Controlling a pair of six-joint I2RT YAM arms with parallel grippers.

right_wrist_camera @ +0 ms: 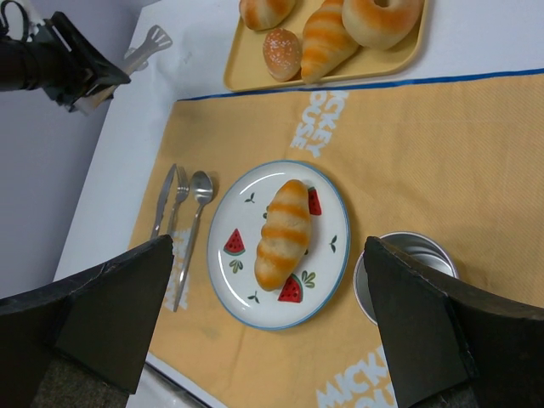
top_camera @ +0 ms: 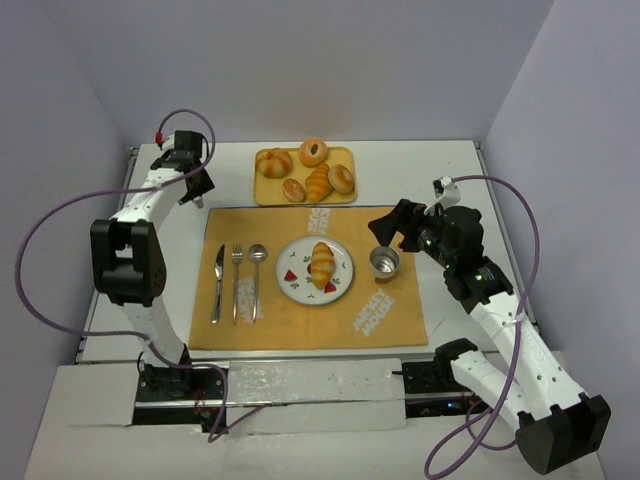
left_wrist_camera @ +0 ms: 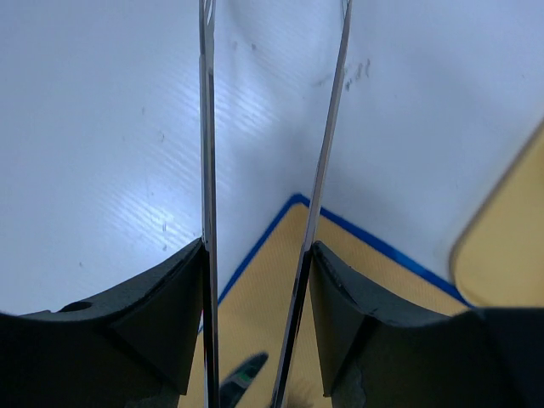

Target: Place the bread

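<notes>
The bread [top_camera: 322, 264], a golden-orange ridged croissant, lies on the watermelon-patterned plate [top_camera: 341, 285] in the middle of the orange placemat. It also shows in the right wrist view [right_wrist_camera: 283, 232], on the plate [right_wrist_camera: 242, 297]. My right gripper [top_camera: 385, 228] is open and empty and hovers above the mat to the right of the plate, over the metal cup; in its own view [right_wrist_camera: 269, 246] the bread lies below, between the fingers. My left gripper [top_camera: 198, 186] is part open around metal tongs [left_wrist_camera: 207, 170] at the mat's far left corner, away from the bread.
A yellow tray [top_camera: 262, 192] at the back holds a second croissant [top_camera: 319, 183], doughnuts [top_camera: 314, 151] and a small bun [top_camera: 294, 189]. A knife, fork and spoon [top_camera: 237, 281] lie left of the plate. A metal cup [top_camera: 384, 263] stands right of it.
</notes>
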